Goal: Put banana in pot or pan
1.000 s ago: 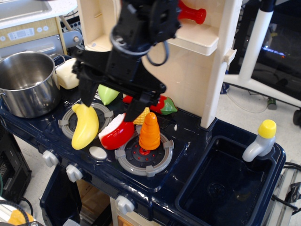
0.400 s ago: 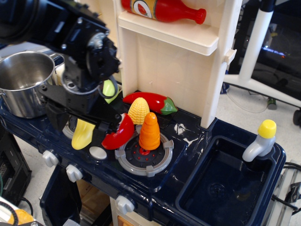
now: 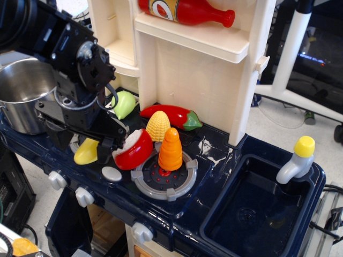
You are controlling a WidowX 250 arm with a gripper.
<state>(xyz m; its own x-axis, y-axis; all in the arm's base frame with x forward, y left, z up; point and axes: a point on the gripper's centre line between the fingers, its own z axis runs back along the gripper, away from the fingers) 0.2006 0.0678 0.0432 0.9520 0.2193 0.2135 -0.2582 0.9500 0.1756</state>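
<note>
Sitting low on the stovetop, the banana (image 3: 86,152) is mostly covered by the gripper (image 3: 80,138). Whether it's pinched can't be told. The pot (image 3: 22,92) is parked just left.

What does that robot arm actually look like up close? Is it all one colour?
Nearly all black. The arm is a chunky, boxy body with a round grey disc on its side ringed by small screws. A thin black cable loops out beside it. At the bottom is the gripper, two flat black fingers hanging from a wide crossbar. No markings or labels can be made out.
</note>
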